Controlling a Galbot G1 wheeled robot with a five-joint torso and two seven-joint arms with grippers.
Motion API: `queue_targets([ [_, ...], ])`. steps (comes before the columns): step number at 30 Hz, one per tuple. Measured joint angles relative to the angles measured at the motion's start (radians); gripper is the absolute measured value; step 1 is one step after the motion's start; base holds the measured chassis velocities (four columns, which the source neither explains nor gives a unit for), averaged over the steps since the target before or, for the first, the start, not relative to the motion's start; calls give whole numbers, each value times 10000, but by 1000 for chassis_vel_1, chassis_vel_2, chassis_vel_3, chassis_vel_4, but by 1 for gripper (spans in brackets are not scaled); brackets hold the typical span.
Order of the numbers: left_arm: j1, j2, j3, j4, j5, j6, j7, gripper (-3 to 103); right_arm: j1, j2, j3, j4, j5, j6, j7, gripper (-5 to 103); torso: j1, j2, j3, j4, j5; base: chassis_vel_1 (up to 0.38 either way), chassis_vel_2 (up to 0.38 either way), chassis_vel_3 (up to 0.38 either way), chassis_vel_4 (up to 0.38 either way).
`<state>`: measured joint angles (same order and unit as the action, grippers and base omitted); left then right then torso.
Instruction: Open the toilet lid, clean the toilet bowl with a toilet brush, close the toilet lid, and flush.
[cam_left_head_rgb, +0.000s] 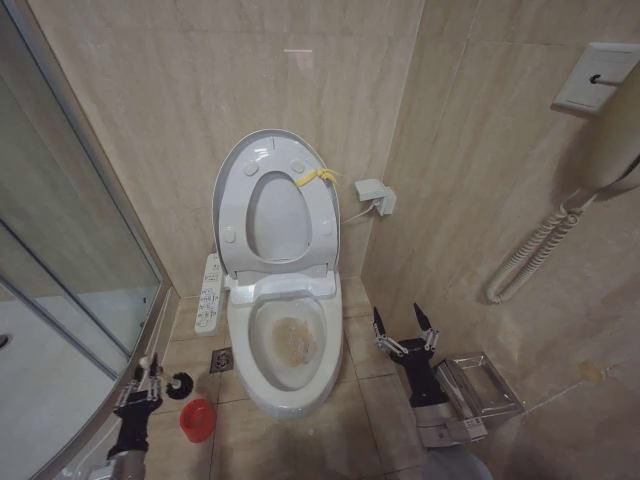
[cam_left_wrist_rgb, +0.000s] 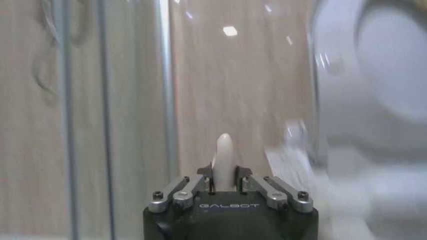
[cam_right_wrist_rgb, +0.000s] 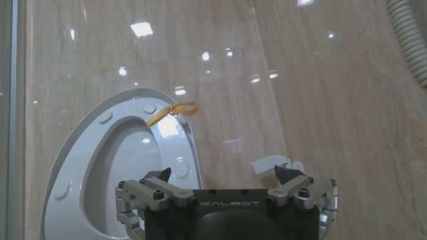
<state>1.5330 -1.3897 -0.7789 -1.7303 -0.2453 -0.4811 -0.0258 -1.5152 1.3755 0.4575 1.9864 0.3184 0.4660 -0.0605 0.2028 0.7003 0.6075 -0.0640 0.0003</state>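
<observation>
One white ceramic toilet bowl (cam_left_head_rgb: 285, 345), its inside stained brown, stands against the beige tiled wall (cam_left_head_rgb: 180, 90). Its glossy white oval lid (cam_left_head_rgb: 275, 200) and ring seat are both raised upright behind the bowl, a single yellow tag (cam_left_head_rgb: 315, 178) hanging at the lid's top edge. One white button panel (cam_left_head_rgb: 210, 293) runs along the bowl's left side. Left of the bowl's front, a small red holder cup (cam_left_head_rgb: 197, 420) sits on the floor, with the dark round head of the toilet brush just beside it. The left gripper (cam_left_head_rgb: 143, 385), beside that cup, is clenched on the whitish stick handle of the toilet brush (cam_left_wrist_rgb: 223, 152), which pokes up between its fingers. The right gripper (cam_left_head_rgb: 405, 335), off the bowl's right side, hangs with its two dark fingers spread wide, grasping nothing. A glass shower screen (cam_left_head_rgb: 60, 250) is cut off at the bowl's far left.
</observation>
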Motion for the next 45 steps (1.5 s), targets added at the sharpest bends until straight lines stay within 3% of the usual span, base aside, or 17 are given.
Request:
queue_targets([
  [3, 366, 12, -54, -1036, -108, 375, -546, 21, 1, 11, 6, -2, -6, -12, 2, 100, 0, 0, 0, 0, 7, 0, 0, 0, 0],
  [4, 561, 22, -99, -1834, -157, 678, -907, 21, 3, 20, 7, -2, -19, -20, 3, 100, 0, 0, 0, -1, -5, 0, 0, 0, 0],
  [6, 755, 81, -122, -2823, -306, 1090, -1285, 21, 6, 28, 1, 8, -33, -42, 3, 100, 0, 1, 0, -3, 11, 0, 0, 0, 0],
  [11, 1083, 232, 40, -4377, -1242, 1805, -1392, 21, 7, 23, 3, 21, -42, -71, 6, 100, 0, 0, 0, -2, -1, 0, 0, 0, 0],
  [15, 1334, 589, 390, -5819, -2244, 1981, -700, 21, 0, 0, 51, -18, -44, -70, 27, 100, 0, 0, 0, 0, -1, 0, 0, 0, 0],
  [21, 1026, 1347, 616, -6248, -2873, 1941, 172, 21, 94, -58, 19, -132, -36, -86, 62, 100, 0, 0, 1, -3, 0, 0, 0, 0, 0],
  [22, 746, 1584, 691, -6148, -3169, 1923, 514, 21, 143, -91, -30, -194, -38, -105, 62, 100, 0, 0, 1, 3, 4, 0, 0, 0, 0],
  [24, 325, 1876, 878, -5783, -3614, 1891, 1040, 21, 205, -139, -104, -317, -37, -118, 62, 100, 1, 0, 1, -7, -2, 0, 0, 0, 0],
  [25, 325, 1876, 878, -5783, -3614, 1891, 1040, 21, 205, -139, -104, -317, -37, -118, 62, 100, 1, 0, 1, -7, -2, 0, 0, 0, 0],
  [26, 139, 2003, 976, -5472, -3829, 1772, 1531, 21, 343, -215, -226, -469, -35, -158, 62, 100, 1, -1, 1, -6, 1, 0, 0, 0, 0],
  [27, -71, 2088, 1161, -5137, -3953, 1622, 1929, 21, 431, -255, -285, -563, -30, -183, 58, 100, 1, -1, 1, 10, 7, 0, 0, 0, 0],
  [28, -400, 2231, 1455, -4666, -4055, 1487, 2354, 21, 469, -268, -307, -650, -18, -193, 58, 100, 1, -1, 1, 6, 5, 0, 0, 0, 0],
  [29, -400, 2231, 1455, -4666, -4055, 1487, 2354, 21, 469, -268, -307, -650, -18, -193, 58, 100, 1, -1, 1, 6, 5, 0, 0, 0, 0],
  [32, -1524, 2671, 2726, -3075, -4072, 1202, 3360, 21, 511, -217, -204, -845, 55, -193, 60, 100, 1, -2, 2, -5, 3, 0, 0, 0, 0],
  [33, -1524, 2671, 2726, -3075, -4072, 1202, 3360, 21, 511, -217, -204, -845, 55, -193, 60, 100, 1, -2, 2, -5, 3, 0, 0, 0, 0],
  [38, -3260, 3140, 4666, -937, -4070, 762, 4168, 21, 603, -61, 51, -1205, 248, -78, 65, 100, 2, -2, 2, 0, 3, 0, 0, 0, 0],
  [45, -5576, 3085, 6661, 1618, -2986, 311, 4193, 21, 526, 205, 155, -1295, 252, 38, 43, 100, 3, -2, 3, -3, 3, 0, 0, 0, 0],
])
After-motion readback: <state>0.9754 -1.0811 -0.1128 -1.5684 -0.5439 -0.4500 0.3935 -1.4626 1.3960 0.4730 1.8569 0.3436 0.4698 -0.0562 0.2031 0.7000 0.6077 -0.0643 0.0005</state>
